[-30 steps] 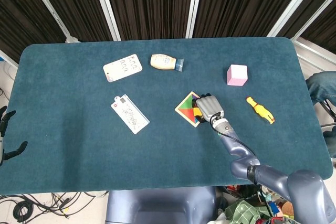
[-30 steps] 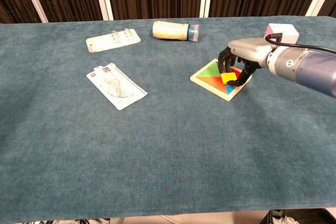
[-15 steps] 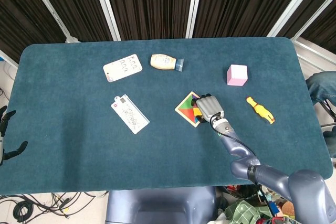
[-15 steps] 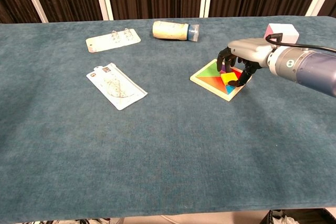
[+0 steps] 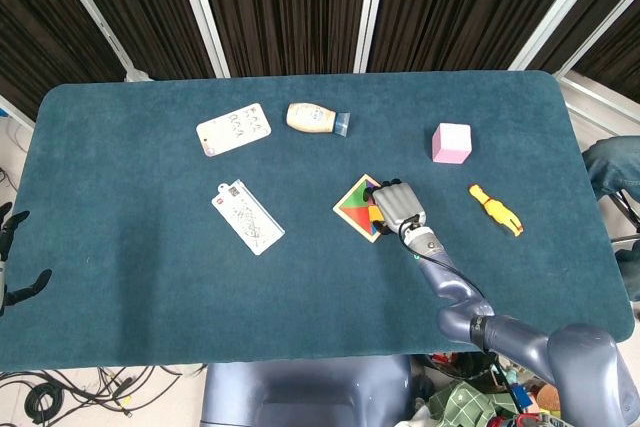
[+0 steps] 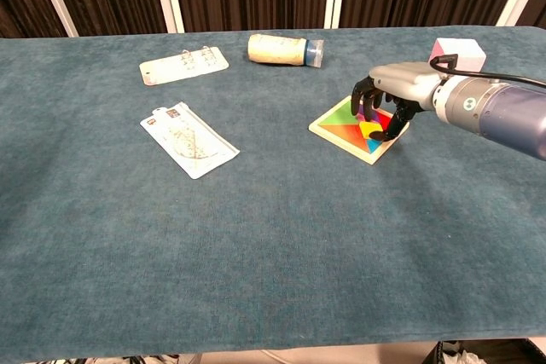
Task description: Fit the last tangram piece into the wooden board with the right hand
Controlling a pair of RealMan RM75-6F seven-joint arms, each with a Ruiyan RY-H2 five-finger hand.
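Progress looks near its end; your left hand idles with fingers spread off the table's left edge; your right hand curls over the wooden board right of table centre, fingertips pressing the yellow piece; seating unconfirmed.

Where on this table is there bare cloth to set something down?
Bare cloth runs along the whole near edge, below the clear packet and wooden board, and far left. Crowded: the right hand over the board, with the pink cube and yellow toy close by.
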